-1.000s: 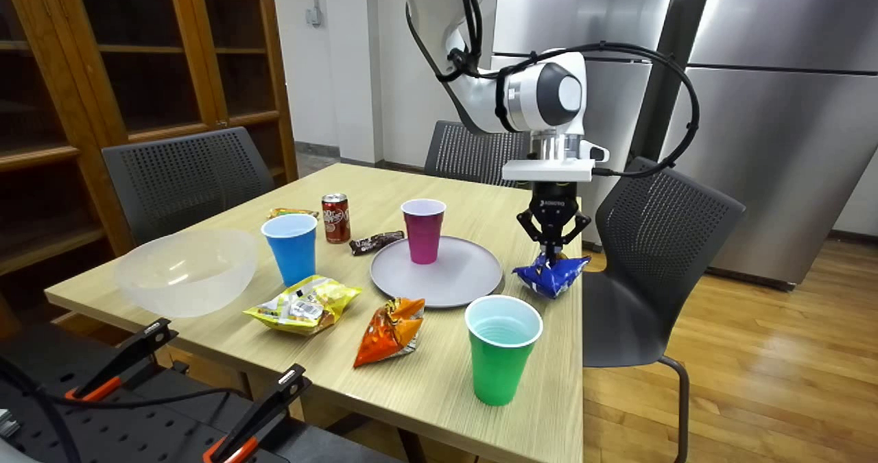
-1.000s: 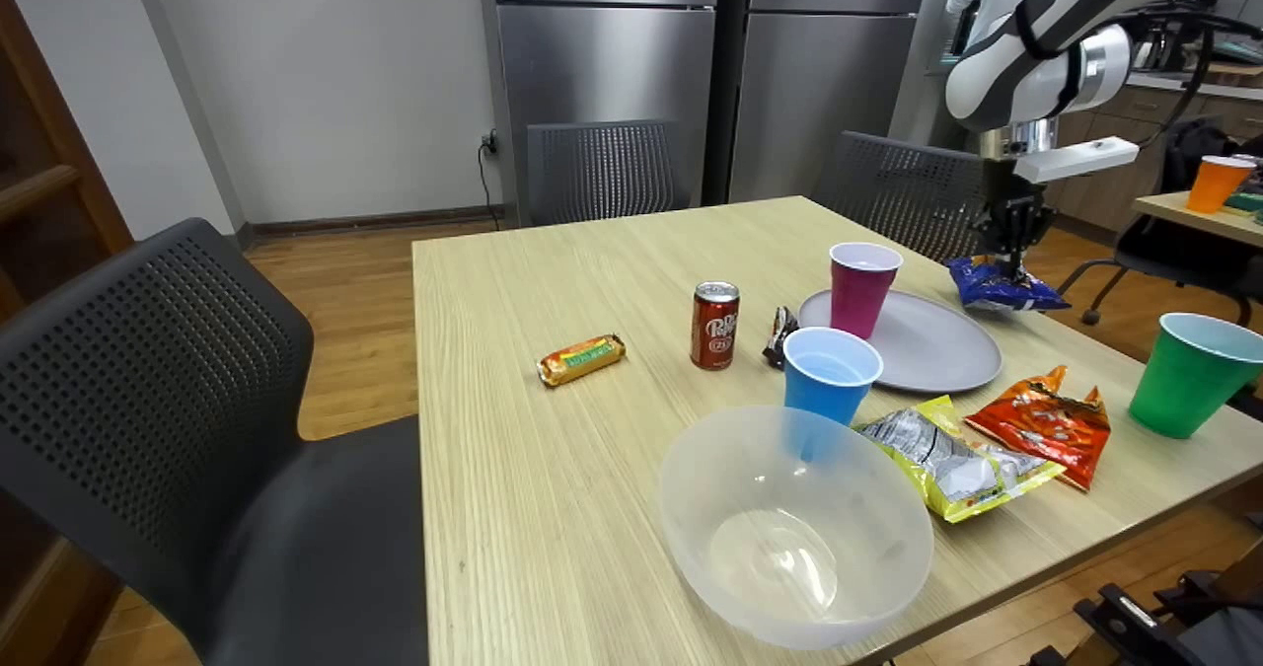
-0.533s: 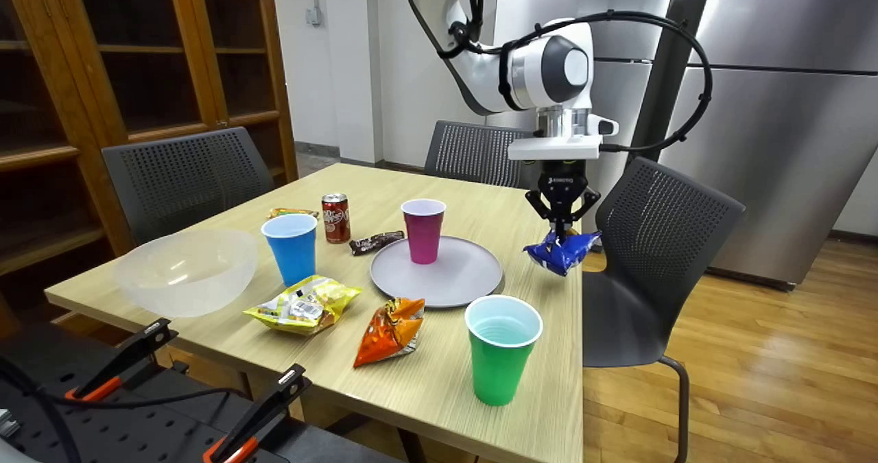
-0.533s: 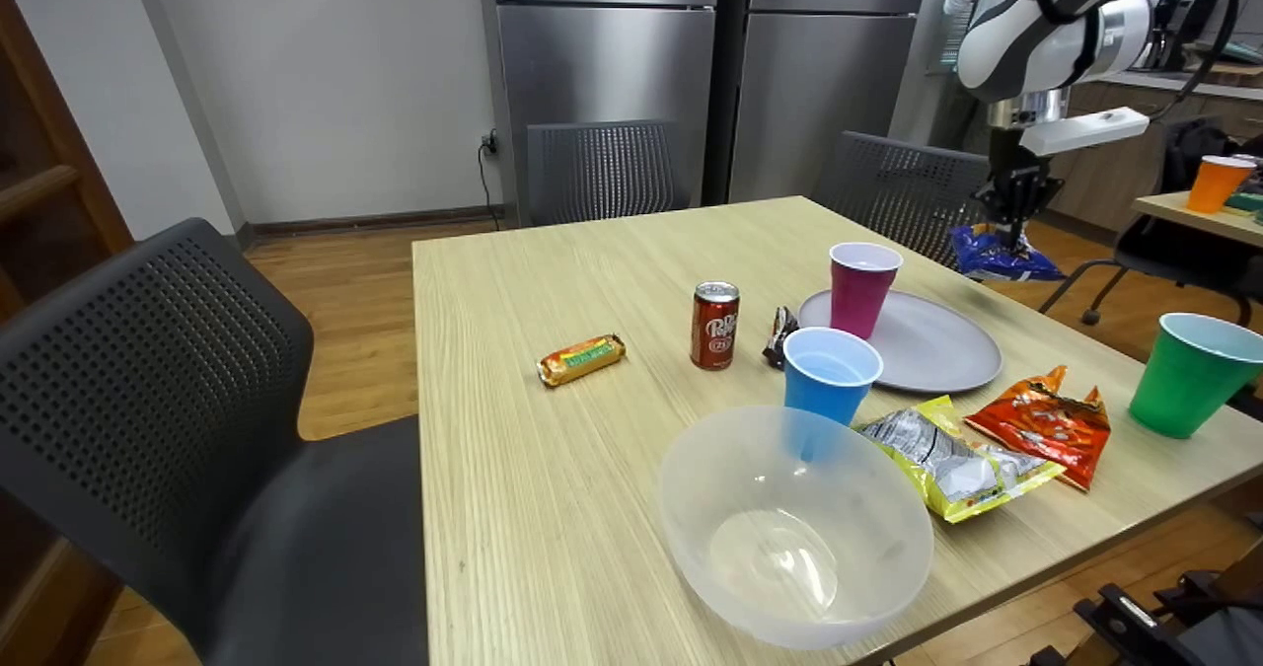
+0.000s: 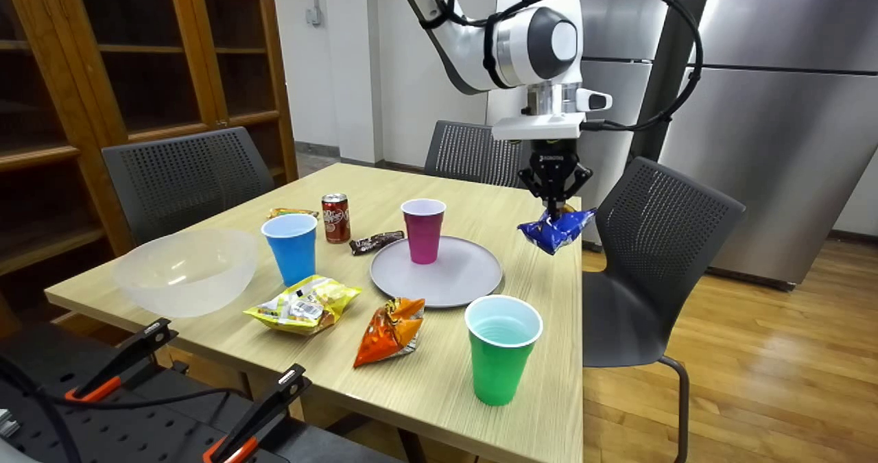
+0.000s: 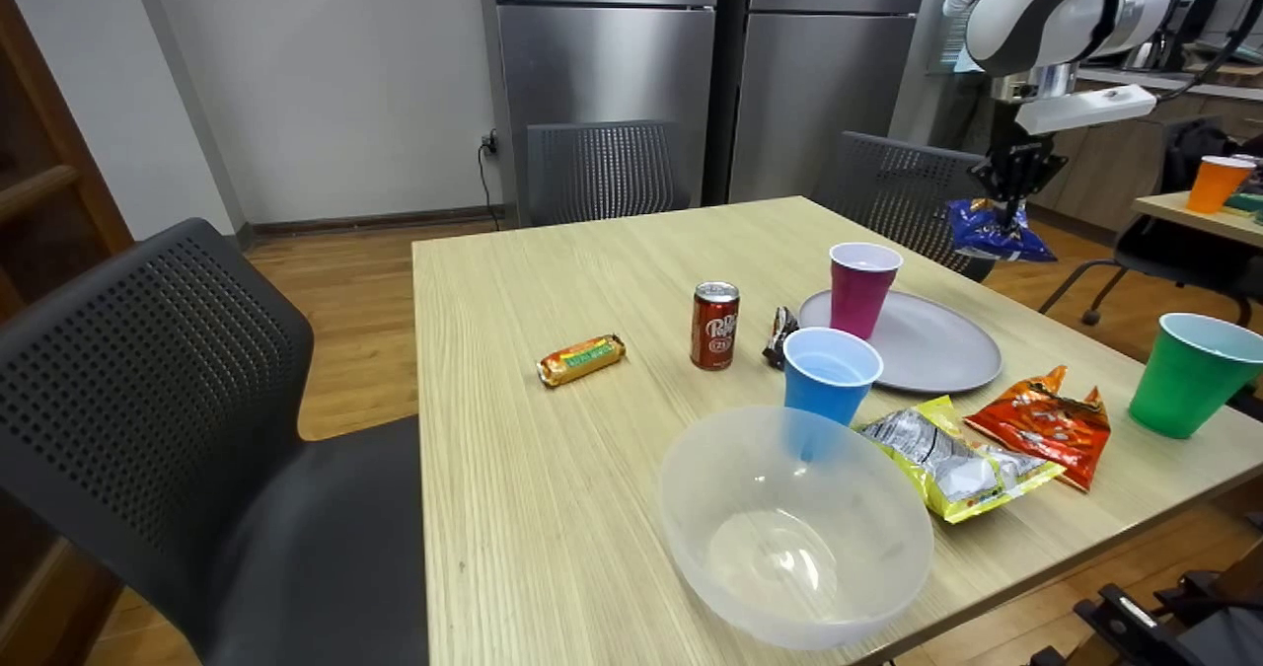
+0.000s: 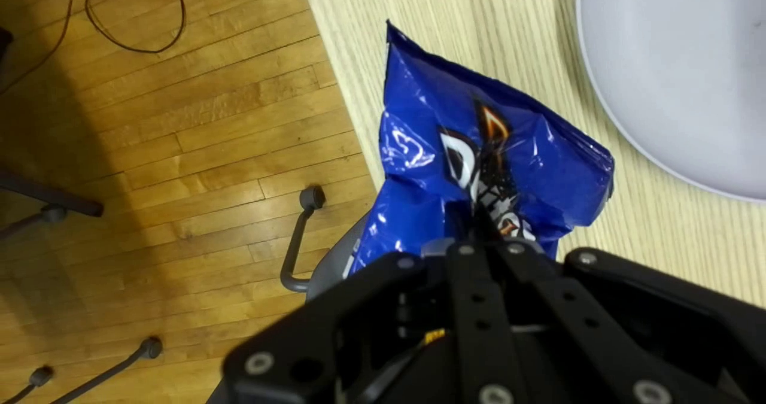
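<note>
A blue foil snack bag (image 5: 561, 234), pinched by the black end effector (image 5: 553, 214), hangs over one edge of the pale wooden table (image 5: 370, 185); farther in, a round grey plate (image 5: 463, 281) carries a magenta plastic cup (image 5: 424, 238).

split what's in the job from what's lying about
In the job: black gripper; blue foil bag, pinched in it.

Lying about the table: round grey plate; magenta plastic cup; blue plastic cup; green plastic cup; frosted plastic bowl; yellow foil bag; orange foil bag; red metal can; gold-wrapped bar; brown-wrapped bar.
</note>
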Robot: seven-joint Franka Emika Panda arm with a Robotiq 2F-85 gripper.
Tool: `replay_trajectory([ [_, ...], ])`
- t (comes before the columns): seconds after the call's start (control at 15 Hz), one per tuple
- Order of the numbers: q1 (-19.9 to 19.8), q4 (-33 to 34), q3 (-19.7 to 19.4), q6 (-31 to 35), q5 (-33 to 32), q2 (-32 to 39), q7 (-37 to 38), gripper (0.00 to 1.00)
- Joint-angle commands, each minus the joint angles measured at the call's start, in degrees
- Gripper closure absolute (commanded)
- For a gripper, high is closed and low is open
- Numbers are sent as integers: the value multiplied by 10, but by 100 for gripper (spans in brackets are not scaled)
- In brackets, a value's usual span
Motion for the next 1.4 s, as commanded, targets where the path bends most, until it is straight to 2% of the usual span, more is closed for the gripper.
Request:
replay_trajectory([
  [0.0, 23, -96, -7, 34, -8, -77, 33, 100],
  [0.47, 54, -197, -7, 62, -12, -173, 59, 100],
  [0.93, 80, -290, 4, 87, -21, -259, 45, 100],
  [1.33, 118, -383, 14, 123, -60, -330, 46, 100],
])
